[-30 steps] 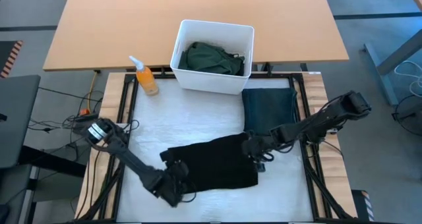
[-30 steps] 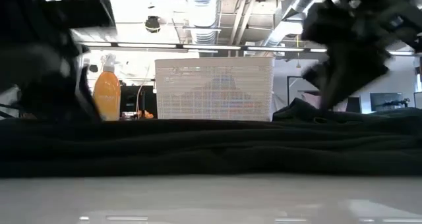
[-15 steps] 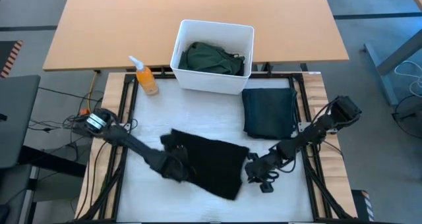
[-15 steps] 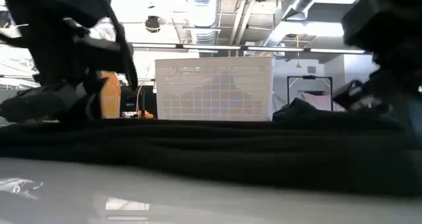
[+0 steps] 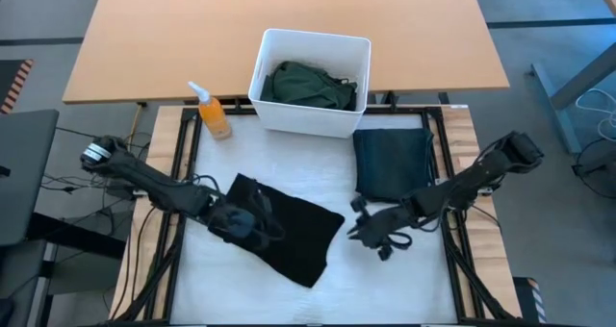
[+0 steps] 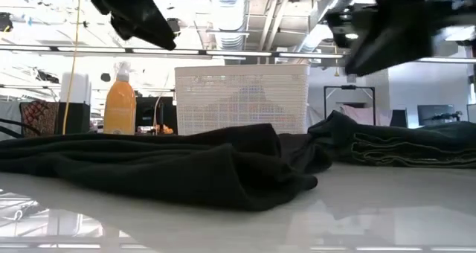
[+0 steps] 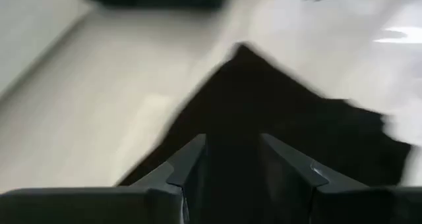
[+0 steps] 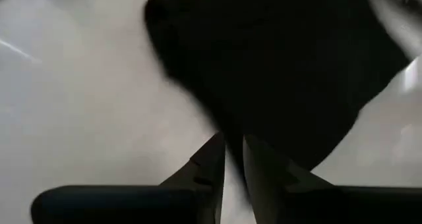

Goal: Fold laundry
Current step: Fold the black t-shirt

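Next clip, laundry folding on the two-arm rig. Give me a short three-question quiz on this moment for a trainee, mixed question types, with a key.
1. True or false: the white bin holds a dark green garment.
2. Multiple choice: where does the folded dark garment lie? A) inside the bin; B) on the table in front of the bin, toward the right arm's side; C) under the orange spray bottle.
3. Which gripper is over the black garment spread at mid-table, and which is beside it?

Key
1. True.
2. B.
3. The left gripper is over the garment's left part; the right gripper is just off its right edge, over bare table, fingers nearly together with nothing between them.
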You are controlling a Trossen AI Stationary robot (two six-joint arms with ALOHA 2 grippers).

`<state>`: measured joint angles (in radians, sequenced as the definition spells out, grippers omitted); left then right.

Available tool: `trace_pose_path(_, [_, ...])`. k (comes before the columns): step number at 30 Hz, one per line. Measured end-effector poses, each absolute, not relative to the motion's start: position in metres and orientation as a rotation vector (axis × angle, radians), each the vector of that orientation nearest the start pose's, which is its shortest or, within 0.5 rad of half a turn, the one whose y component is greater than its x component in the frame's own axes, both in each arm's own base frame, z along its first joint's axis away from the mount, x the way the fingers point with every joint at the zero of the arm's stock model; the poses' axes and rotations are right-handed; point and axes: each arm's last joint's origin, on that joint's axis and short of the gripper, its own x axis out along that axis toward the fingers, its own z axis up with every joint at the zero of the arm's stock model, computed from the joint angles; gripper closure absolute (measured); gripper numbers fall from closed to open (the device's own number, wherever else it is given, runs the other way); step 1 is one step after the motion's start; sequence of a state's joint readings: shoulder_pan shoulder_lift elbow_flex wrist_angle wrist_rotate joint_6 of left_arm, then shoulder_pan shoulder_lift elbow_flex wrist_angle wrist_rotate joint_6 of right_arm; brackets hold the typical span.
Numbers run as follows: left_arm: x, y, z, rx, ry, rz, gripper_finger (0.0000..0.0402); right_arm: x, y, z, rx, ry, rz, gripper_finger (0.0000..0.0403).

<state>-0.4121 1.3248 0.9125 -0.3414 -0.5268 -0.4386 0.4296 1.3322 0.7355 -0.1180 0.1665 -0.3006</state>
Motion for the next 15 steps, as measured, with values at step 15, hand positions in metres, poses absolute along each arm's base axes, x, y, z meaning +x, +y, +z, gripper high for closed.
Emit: trace_pose_path(15, [0.275,-0.117,0.187,-0.025,0.658,0.283,0.0274,0.287,0.089,0.167,-0.862,0.742,0.375,0.0204])
